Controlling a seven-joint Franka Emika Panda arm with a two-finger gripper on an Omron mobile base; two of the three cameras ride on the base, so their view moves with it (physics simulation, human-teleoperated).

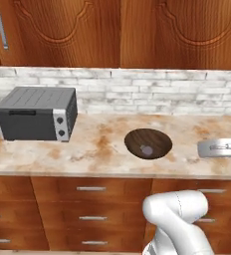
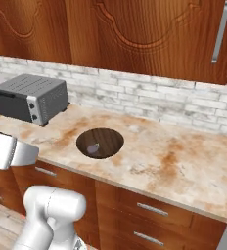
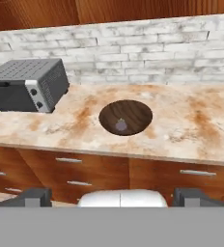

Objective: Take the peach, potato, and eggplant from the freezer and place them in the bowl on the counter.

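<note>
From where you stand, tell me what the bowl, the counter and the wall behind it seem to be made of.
The bowl: dark brown with faint grain, probably wood, with a soft sheen.
The counter: beige with rust-brown marbling, apparently polished stone.
The wall: pale grey-white bricks with visible joints, looks like matt stone or brick tile.

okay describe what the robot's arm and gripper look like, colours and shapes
The arm is glossy white, built of thick rounded segments that bulge like smooth capsules at the joints. The gripper ends in two small, blocky dark grey fingertips, with a rounded white joint of the arm visible beyond, between them. No cables are visible, but there are some dark markings.
</note>
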